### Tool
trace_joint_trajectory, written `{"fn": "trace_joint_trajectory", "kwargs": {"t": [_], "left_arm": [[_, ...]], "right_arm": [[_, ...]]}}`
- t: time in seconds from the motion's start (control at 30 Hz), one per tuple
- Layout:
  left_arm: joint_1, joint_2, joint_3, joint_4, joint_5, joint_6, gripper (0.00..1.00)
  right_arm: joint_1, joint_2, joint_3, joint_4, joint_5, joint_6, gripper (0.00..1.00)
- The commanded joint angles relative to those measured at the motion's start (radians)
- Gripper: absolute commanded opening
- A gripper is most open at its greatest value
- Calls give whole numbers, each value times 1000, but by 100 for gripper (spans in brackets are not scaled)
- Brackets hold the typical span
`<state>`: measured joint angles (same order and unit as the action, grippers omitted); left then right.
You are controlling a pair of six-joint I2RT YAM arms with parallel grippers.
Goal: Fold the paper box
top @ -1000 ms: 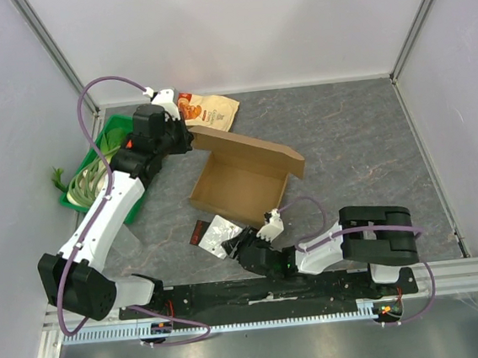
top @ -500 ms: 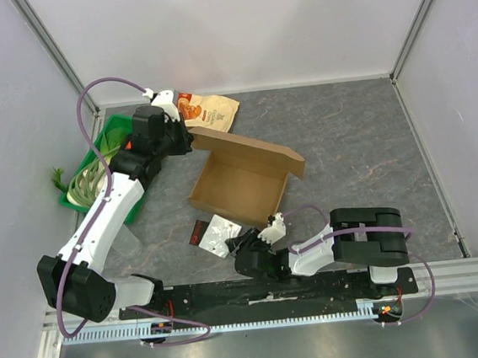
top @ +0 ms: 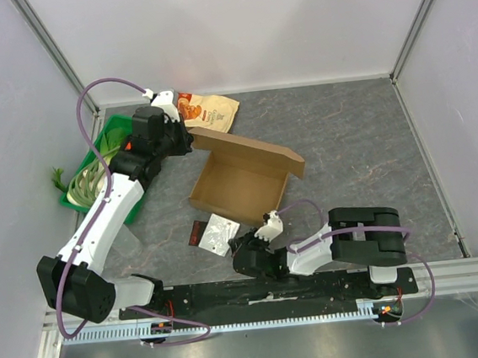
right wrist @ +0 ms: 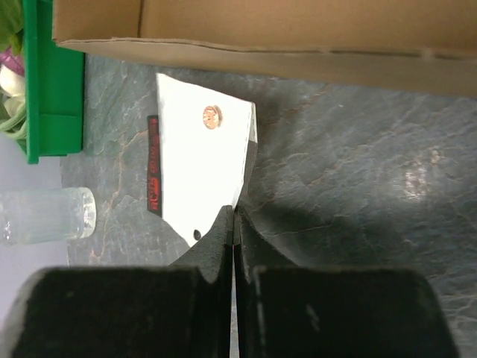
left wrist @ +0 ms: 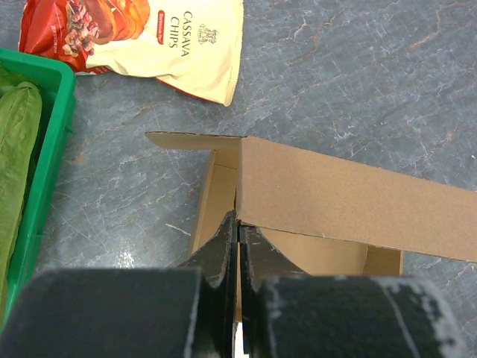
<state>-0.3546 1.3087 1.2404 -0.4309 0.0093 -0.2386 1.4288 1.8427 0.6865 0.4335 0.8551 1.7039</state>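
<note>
Plain brown corrugated paper box (top: 238,186), open, mid-table (top: 353,134); its lid flap stands raised along the 1 o'clock side.

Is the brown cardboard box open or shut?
Open. On the plain brown cardboard box, the lid flap stands raised along the far side, and the overhead view shows its bare inside.

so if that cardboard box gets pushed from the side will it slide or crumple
Probably slides easily: the paper box looks empty and thin-walled, so likely light. Its raised lid hangs on one crease, so it may swing or flop. The open walls might buckle under a hard push.
</note>
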Motion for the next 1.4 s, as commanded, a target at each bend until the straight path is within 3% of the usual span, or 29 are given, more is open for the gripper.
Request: {"fn": "trace_joint_trajectory", "kwargs": {"t": [0.0, 0.33, 0.43, 0.73, 0.97, 1.2, 1.27, 1.33, 1.37], "left_arm": [[9, -19, -6, 20, -2, 22, 2], [20, -11, -4, 18, -6, 24, 2], [20, -11, -4, 17, -8, 24, 2], [25, 1, 2, 15, -6, 25, 2], [32, 6, 4, 14, 8, 18, 2], [40, 17, 8, 15, 24, 10, 2], [42, 17, 8, 15, 29, 7, 2], [43, 18, 8, 14, 32, 5, 2], [43, 21, 10, 15, 35, 2, 2]], "right_arm": [[22, -91, 1, 85, 82, -205, 0], [111, -273, 1, 103, 139, -547, 0], [53, -333, 5, 61, 104, -612, 0], [-128, -505, -28, 175, -66, -938, 0], [-294, -444, 44, 194, -201, -897, 0], [-321, -343, 117, 76, -33, -863, 1], [-323, -312, 134, -19, 27, -816, 32], [-323, -300, 136, -88, 38, -784, 54], [-323, -303, 133, -91, 33, -794, 57]]}}
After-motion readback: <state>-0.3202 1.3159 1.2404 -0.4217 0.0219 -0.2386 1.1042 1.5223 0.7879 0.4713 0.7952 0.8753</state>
